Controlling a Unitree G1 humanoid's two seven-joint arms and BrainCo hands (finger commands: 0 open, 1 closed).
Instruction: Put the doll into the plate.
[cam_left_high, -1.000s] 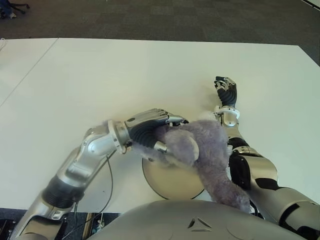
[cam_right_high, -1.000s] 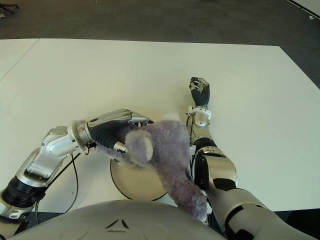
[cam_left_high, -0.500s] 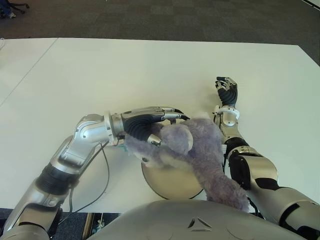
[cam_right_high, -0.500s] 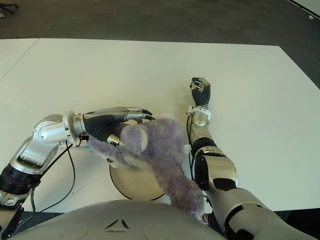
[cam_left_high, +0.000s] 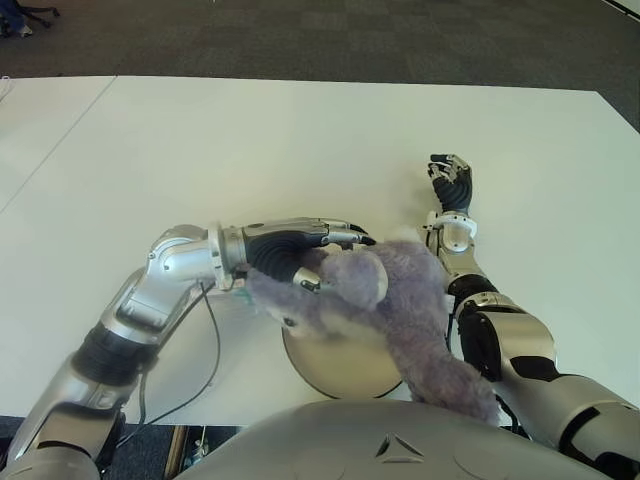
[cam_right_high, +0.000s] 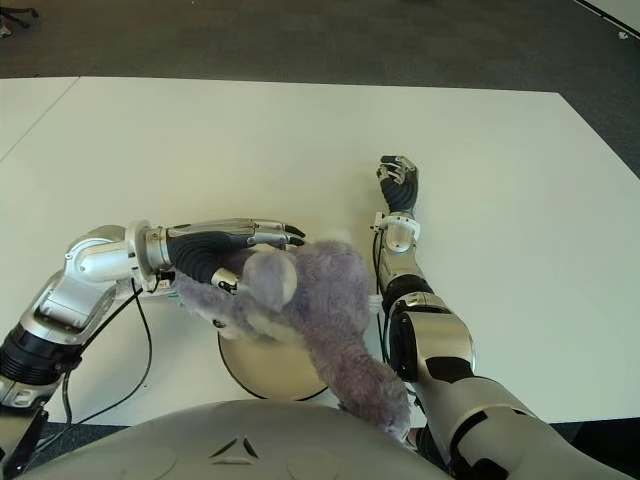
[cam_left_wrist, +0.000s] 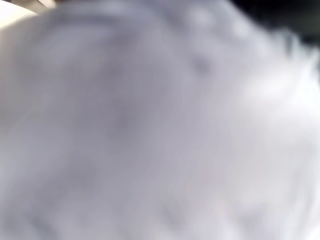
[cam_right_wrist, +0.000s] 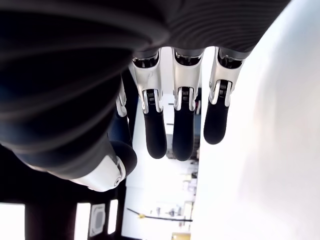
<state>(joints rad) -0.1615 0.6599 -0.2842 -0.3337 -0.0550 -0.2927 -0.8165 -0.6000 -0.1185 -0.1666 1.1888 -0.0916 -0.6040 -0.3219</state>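
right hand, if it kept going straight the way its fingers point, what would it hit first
Probably nothing: the right hand points away from the robot across bare table, and the way looks free up to the far edge. Its height above the table is unclear.

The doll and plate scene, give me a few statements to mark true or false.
1. The left robot hand is at the purple doll. True.
2. The doll lies over the plate. True.
3. The right robot hand holds the doll. False: it holds nothing, beside the doll on its right.
4. The plate sits at the table's far edge. False: it is at the near edge of the table.
5. The doll is green. False: it is purple.
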